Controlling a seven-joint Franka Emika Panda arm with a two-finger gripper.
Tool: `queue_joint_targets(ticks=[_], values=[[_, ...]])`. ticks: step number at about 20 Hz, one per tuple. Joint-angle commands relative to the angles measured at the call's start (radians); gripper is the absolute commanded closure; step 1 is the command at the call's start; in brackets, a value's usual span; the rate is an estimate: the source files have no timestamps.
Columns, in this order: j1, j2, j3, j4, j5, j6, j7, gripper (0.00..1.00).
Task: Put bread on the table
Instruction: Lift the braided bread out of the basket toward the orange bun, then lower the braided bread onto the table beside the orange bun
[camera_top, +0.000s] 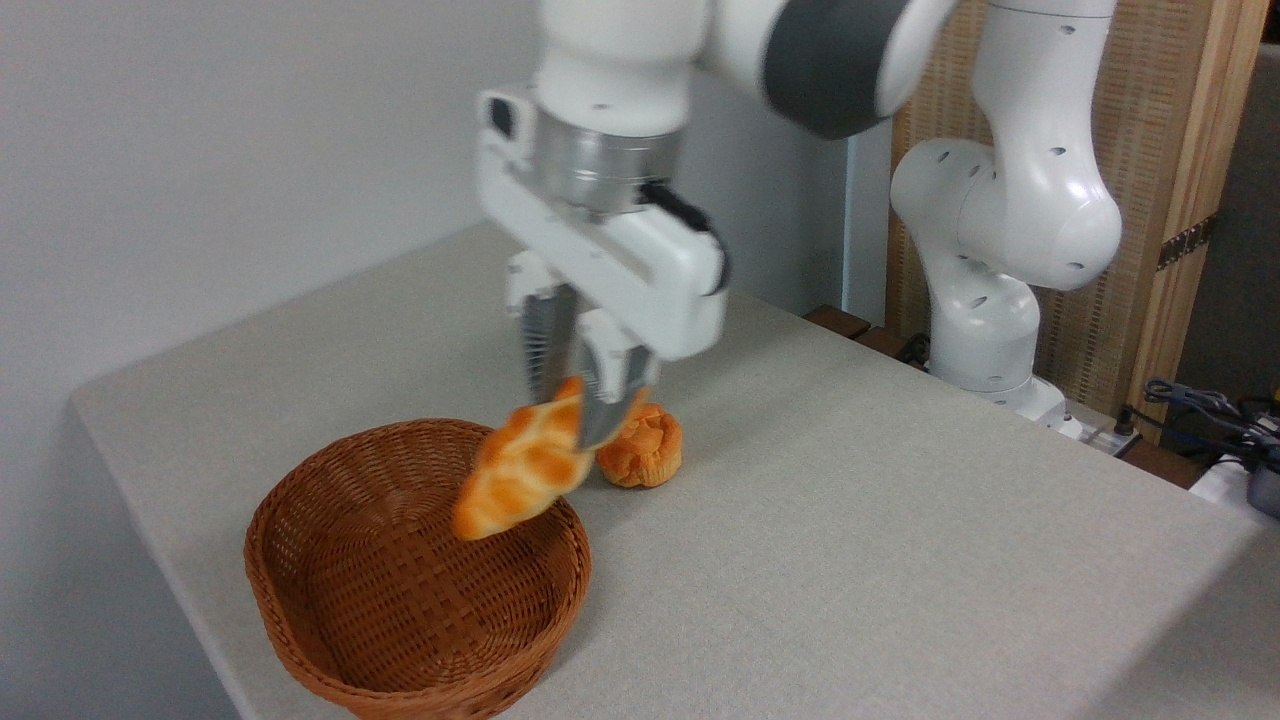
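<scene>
Arm reaching down over the basket (330, 610), wrist vertical.
Fingers (585, 385) clamp the bread's (520, 470) upper end, apparently clear of the basket; counter (850, 520) below.

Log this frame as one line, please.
gripper: shut on bread | bread: tilted, lifted over basket rim | bun: on table beside basket | basket: looks empty | placement: not yet done

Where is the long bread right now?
The bread hangs tilted in the gripper, above the basket's right rim, just left of the round bun.
</scene>
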Motion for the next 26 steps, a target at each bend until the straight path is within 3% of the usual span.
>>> queue_joint_targets(ticks=[1, 4, 7, 8, 10, 14, 18, 26], values=[[-0.007, -0.156, 0.027, -0.178, 0.071, -0.056, 0.091, 0.57], [-0.016, -0.161, 0.025, -0.229, 0.185, -0.146, 0.100, 0.56], [-0.021, -0.159, 0.024, -0.272, 0.191, -0.146, 0.101, 0.52], [-0.028, -0.159, 0.024, -0.275, 0.191, -0.146, 0.101, 0.46], [-0.028, -0.156, 0.024, -0.275, 0.191, -0.146, 0.101, 0.25], [-0.019, -0.155, 0.025, -0.275, 0.191, -0.143, 0.103, 0.01], [-0.016, -0.155, 0.025, -0.271, 0.234, -0.145, 0.184, 0.00], [-0.013, -0.150, 0.027, -0.266, 0.234, -0.139, 0.195, 0.00]])
